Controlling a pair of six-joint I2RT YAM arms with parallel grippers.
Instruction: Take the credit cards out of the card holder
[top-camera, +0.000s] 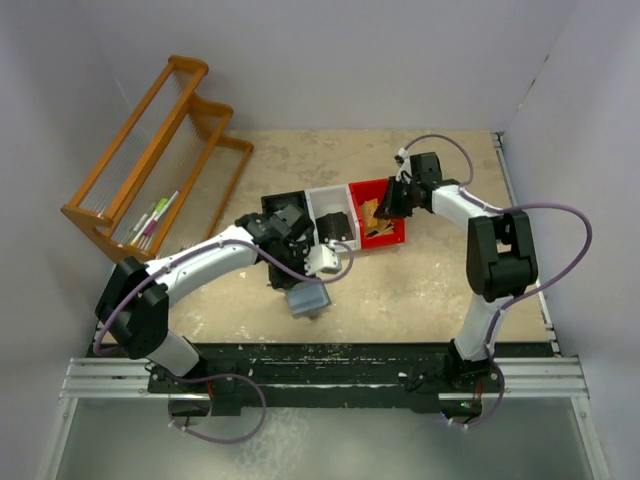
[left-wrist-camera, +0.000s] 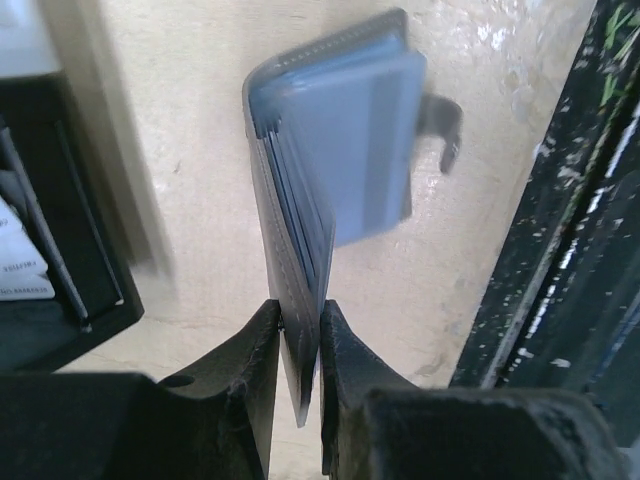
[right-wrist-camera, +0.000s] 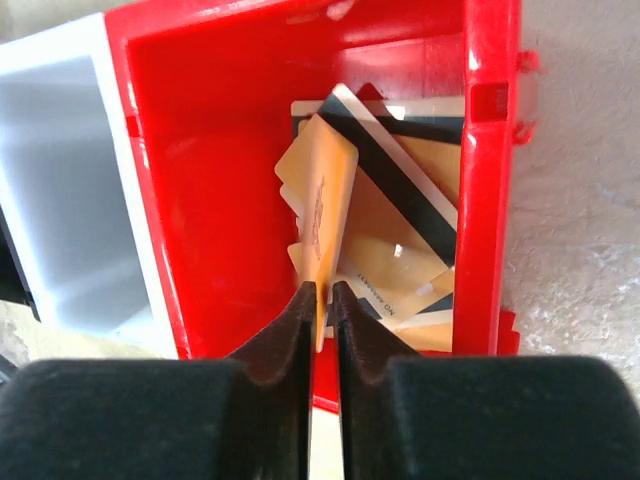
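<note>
Left end effector (left-wrist-camera: 300, 318) pinching the card holder (left-wrist-camera: 335, 150) by one thin edge, over the surface (left-wrist-camera: 180, 150): skimpy grip, could twist loose. Right end effector (right-wrist-camera: 320, 295) clamped on one orange credit card (right-wrist-camera: 325, 190) above the red bin (right-wrist-camera: 200, 200), might cling on release.

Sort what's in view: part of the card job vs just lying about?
Job:
- card holder, pinched in left gripper
- tan card in right gripper
- card pile in red bin

Lying about:
- white bin
- black bin
- wooden rack, pens
</note>
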